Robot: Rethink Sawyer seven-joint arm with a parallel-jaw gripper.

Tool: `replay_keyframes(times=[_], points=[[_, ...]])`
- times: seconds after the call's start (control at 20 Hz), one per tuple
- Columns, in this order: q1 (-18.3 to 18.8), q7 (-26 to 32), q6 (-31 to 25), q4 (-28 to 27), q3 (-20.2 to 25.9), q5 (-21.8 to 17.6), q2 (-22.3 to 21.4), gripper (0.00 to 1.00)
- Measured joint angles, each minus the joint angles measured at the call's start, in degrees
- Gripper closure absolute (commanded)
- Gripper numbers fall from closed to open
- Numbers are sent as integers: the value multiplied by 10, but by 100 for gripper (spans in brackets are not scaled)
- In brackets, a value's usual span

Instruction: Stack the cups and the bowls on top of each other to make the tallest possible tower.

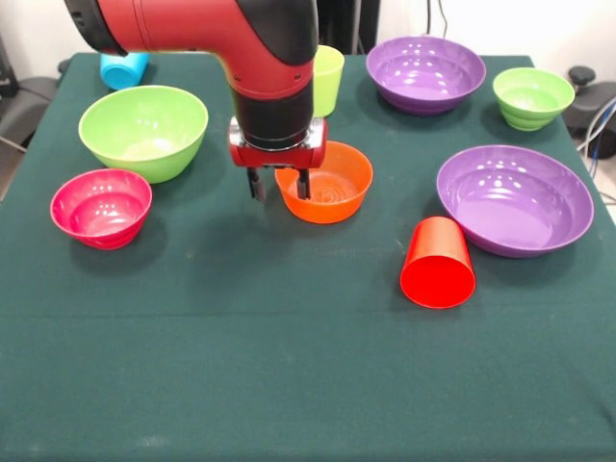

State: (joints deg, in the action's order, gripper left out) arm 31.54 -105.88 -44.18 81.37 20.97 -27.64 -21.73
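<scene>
The jaws (280,183) stand slightly apart, astride the orange bowl (327,183) rim, mid-worktop (289,366); red cup (438,263) lies tipped.

Bright, even light; perhaps overhead glare.

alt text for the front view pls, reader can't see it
A red and black robot arm holds its open gripper at the left rim of a glossy orange plastic bowl on a dark green tablecloth. Around it sit lime green, pink, two purple and small green bowls; a red plastic cup lies on its side.
</scene>
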Motion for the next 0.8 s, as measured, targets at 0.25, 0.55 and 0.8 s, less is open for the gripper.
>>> replay_keyframes(times=[0.25,0.55,0.8], points=[[-2,0,0,-8,0,-3,16,0],[-2,0,-10,-2,0,-27,15,0],[3,0,-36,24,0,-42,-12,0]])
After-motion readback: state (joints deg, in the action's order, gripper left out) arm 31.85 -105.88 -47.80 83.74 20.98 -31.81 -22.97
